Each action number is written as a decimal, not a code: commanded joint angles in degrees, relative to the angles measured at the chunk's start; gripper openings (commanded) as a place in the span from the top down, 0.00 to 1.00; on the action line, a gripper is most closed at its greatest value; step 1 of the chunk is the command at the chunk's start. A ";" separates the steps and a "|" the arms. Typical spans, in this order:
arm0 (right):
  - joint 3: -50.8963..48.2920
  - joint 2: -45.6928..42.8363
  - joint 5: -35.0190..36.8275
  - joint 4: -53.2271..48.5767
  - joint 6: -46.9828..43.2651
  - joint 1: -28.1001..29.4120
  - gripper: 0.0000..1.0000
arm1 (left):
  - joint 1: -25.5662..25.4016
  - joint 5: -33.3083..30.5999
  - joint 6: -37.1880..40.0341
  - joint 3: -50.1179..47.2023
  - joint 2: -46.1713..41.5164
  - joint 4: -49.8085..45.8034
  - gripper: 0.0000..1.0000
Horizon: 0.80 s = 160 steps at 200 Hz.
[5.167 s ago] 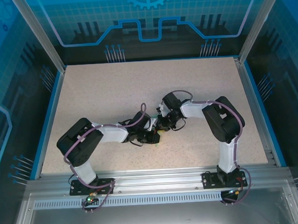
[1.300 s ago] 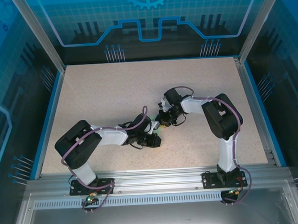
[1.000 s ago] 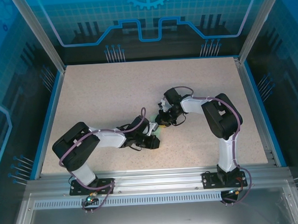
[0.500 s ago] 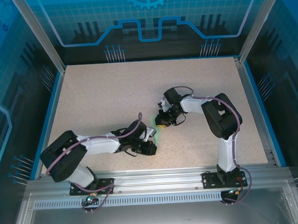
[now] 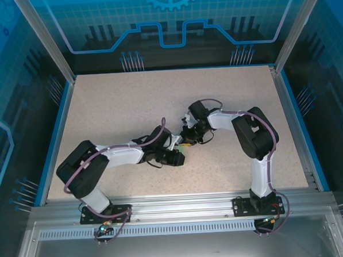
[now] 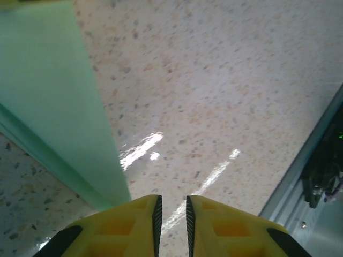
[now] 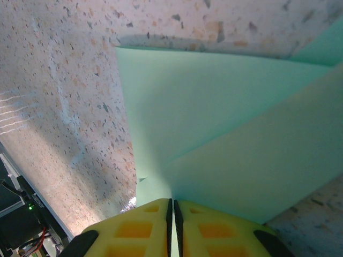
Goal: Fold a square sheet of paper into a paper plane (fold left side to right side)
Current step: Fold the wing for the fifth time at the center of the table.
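The sheet of paper [image 7: 214, 123] is lying on the desk [image 6: 230, 91] near its middle, between the two wrists, and it is already showing overlapping layers with straight edges. The right claw [image 7: 172, 206] is pinching it: the yellow fingers [image 7: 134, 225] are pressing together with only a hairline between them, and a fold edge is running right into that line. The left claw [image 6: 171, 206] is standing just beside a narrow pointed end of the paper, its tips partly open and gripping nothing.

I am judging that the paper could be slipping or tearing from here. It is looking very thin and limp, and one edge is lifting and throwing a shadow, so a pull from the right claw may be shifting the layers and making the crease crooked. The desk is looking smooth and glossy, with bright reflections on its speckled, stone-like surface, so it is probably giving little friction. The left claw, being so near the tip, may be catching and crumpling it
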 commanded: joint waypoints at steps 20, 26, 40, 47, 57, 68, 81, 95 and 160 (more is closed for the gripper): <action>-0.73 3.54 6.29 -2.10 -0.03 -0.56 0.86 | -0.74 1.68 1.62 1.41 4.32 0.38 0.77; -0.71 3.55 6.31 -2.12 0.06 -0.61 0.86 | -0.98 1.43 1.70 1.18 4.50 -0.07 0.77; -0.79 3.63 6.29 -2.10 0.06 -0.65 0.86 | -1.76 0.96 2.05 0.76 4.64 -1.31 0.77; -0.75 3.59 6.29 -2.15 0.06 -0.66 0.86 | -2.14 0.76 2.19 0.50 4.61 -1.80 0.78; -0.70 3.55 6.34 -2.16 0.07 -0.61 0.86 | -2.81 0.44 2.35 0.16 4.63 -2.85 0.78; -0.58 3.55 6.29 -2.28 0.01 -0.67 0.86 | -3.40 0.22 2.33 -0.48 4.37 -3.73 0.78; -0.53 3.47 6.34 -2.39 -0.03 -0.62 0.86 | -4.32 -0.28 2.30 -1.18 3.60 -4.87 0.78; -0.50 3.46 6.51 -2.48 -0.03 -0.63 0.86 | -5.20 -0.65 2.07 -2.15 2.47 -5.91 0.78; 0.48 2.49 5.37 -1.34 -1.02 -0.78 0.84 | -7.00 1.11 1.67 -5.73 -4.85 -4.49 0.78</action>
